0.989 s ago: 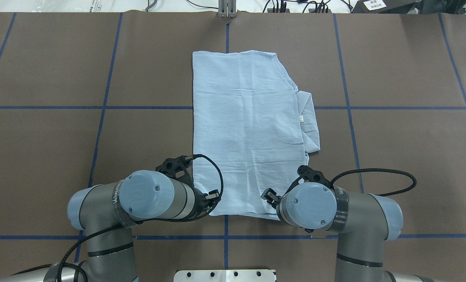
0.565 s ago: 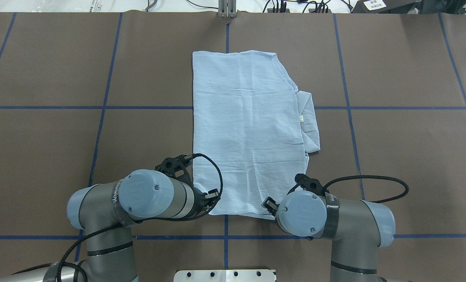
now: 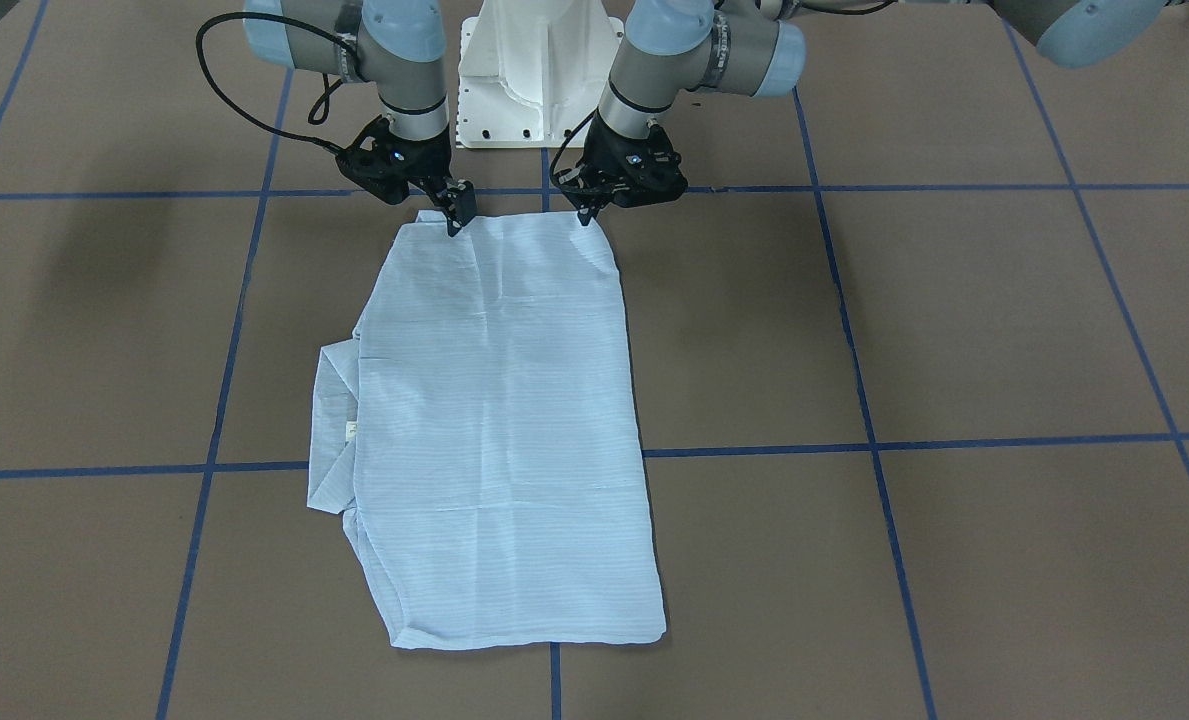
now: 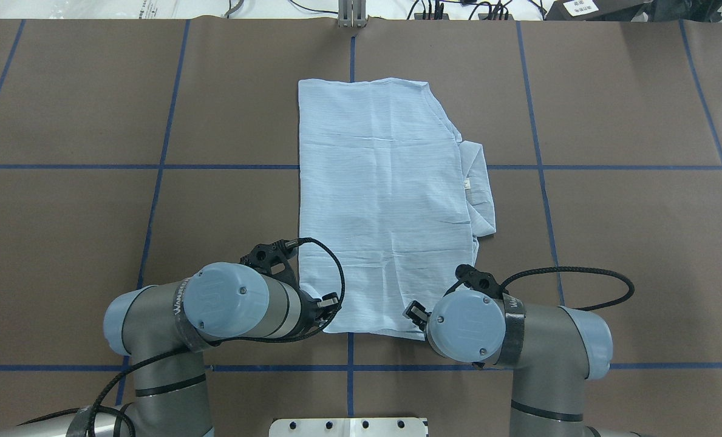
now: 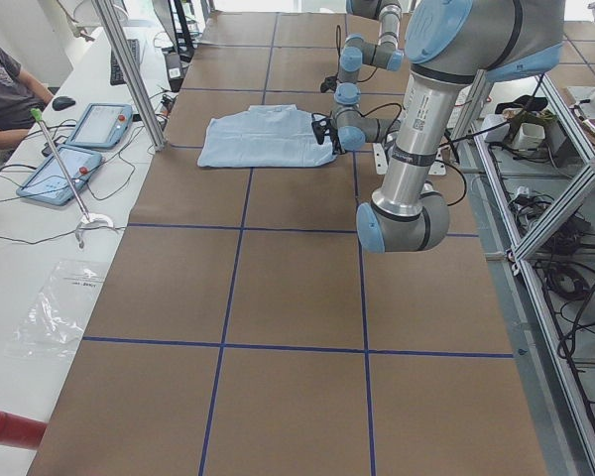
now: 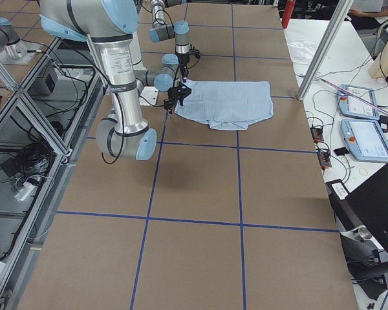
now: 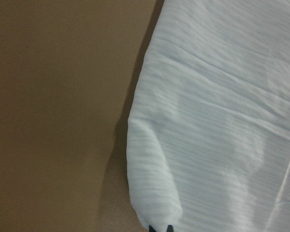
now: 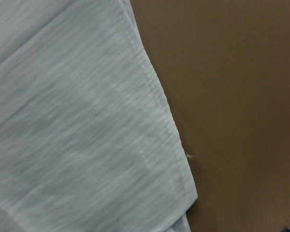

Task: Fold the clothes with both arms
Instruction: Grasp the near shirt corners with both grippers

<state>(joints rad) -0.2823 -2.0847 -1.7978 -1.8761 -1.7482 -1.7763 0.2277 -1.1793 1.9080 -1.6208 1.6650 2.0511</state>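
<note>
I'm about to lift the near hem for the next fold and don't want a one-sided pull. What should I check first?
1. Left gripper pinching the shirt: ok, cloth puckers into its tips.
2. Right gripper pinching: not ok, it is open.
3. Both at the shirt's near edge: ok.
4. Shirt flat: ok.
5. Collar tucked in: not ok, sticks out sideways.

The shirt (image 4: 385,200) lies flat on the middle of the bench (image 4: 609,243), in front of the robot's base (image 3: 539,70). Its collar (image 4: 479,182) sticks out on the robot's right. The left pincer (image 3: 584,218) is on the shirt's near left corner. The right pincer (image 3: 454,224) is at the near edge, close to the right corner. Across the bench from the robot, two tablets (image 5: 97,125) lie on a side table (image 5: 40,258).
</note>
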